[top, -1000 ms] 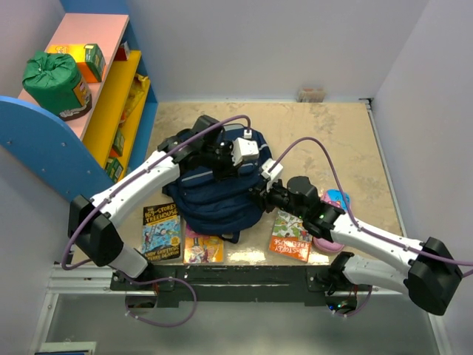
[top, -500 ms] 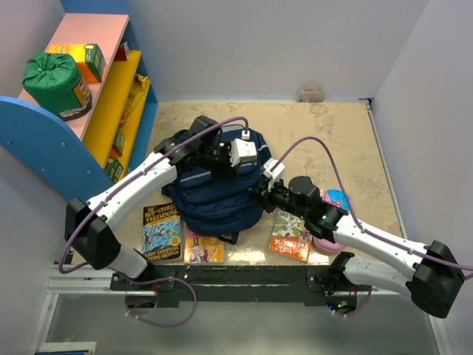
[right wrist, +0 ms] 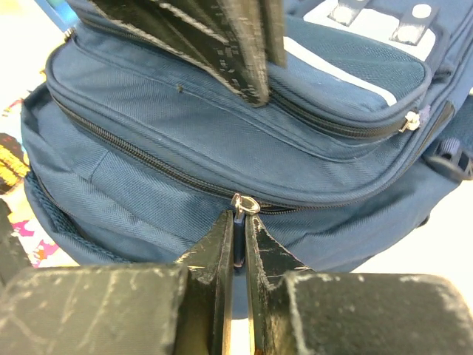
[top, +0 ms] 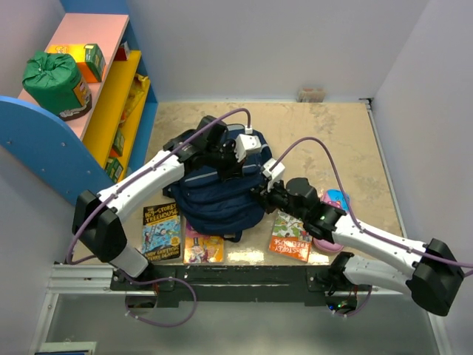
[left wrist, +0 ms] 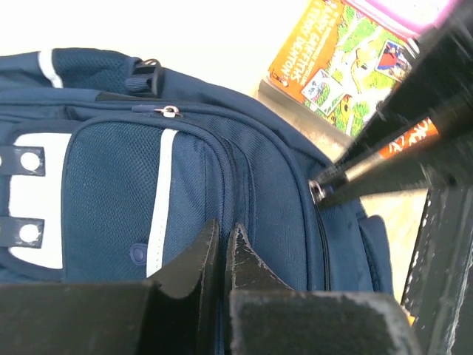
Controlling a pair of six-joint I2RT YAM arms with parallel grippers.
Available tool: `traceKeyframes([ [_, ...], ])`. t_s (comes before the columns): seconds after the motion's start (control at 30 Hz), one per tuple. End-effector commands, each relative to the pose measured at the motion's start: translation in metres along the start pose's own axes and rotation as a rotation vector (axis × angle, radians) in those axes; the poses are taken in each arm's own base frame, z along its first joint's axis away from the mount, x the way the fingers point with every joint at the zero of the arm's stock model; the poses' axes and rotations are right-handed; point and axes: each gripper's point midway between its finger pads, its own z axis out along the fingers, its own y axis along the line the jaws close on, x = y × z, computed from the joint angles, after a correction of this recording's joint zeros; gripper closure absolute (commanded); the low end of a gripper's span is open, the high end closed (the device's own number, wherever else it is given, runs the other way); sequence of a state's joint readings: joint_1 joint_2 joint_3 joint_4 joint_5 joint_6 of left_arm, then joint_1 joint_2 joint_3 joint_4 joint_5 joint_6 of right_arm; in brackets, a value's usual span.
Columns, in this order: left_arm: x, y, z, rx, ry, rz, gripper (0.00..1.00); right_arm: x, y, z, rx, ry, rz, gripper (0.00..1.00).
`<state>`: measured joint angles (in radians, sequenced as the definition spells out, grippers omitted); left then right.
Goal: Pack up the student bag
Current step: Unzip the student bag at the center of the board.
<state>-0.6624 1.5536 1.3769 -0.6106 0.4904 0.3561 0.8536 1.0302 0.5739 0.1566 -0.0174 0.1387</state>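
Two arms meet over the student bag [top: 218, 196], which lies front pocket up in the middle of the counter [top: 340, 140], between the two arms. Its long axis runs roughly from the near edge toward the far wall, tilted a bit left.

One shelf [top: 111, 81] stands at the left with a green sack [top: 52, 78] on top, well apart from the bag. Three books lie along the near edge: a Treehouse book [top: 161, 231], a second book [top: 203, 249] partly under the bag, and an orange-green book [top: 290, 237] on the right. None is packed, so I judge the task is at an early stage.

Left gripper [left wrist: 222, 233]: jaws shut, tips down on the bag's blue fabric beside the front pocket. Cannot tell whether a fold is pinched; it looks like bracing.

Right gripper [right wrist: 238, 222]: jaws closed on the zipper pull [right wrist: 240, 211] of a main compartment, tab between the fingers.

Key relation: the pull is at the bag's right side, already in the right gripper's hold, so the right arm is the one to work it. The zipper track [right wrist: 140, 159] curves away from the pull around the bag's edge, toward the left gripper's side. Teeth look closed along what shows. Likely next move: drag the pull along that curve while the left gripper holds the bag. Risk: the bag slides with the pull if the brace is weak.
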Motion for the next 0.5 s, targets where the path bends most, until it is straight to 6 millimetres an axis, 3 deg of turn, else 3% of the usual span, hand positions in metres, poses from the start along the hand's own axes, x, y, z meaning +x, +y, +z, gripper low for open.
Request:
traceKeyframes([
  [0.0, -0.066, 0.019, 0.011, -0.063, -0.206, 0.003, 1.00, -0.034, 0.032, 0.004, -0.080, -0.079, 0.013, 1.00],
  [0.17, -0.065, 0.030, 0.025, -0.100, -0.203, -0.022, 1.00, -0.030, 0.055, 0.011, -0.124, -0.044, -0.006, 1.00],
  [0.47, -0.059, 0.038, 0.034, -0.147, -0.187, 0.016, 1.00, -0.043, 0.052, 0.001, -0.107, -0.055, -0.026, 1.00],
])
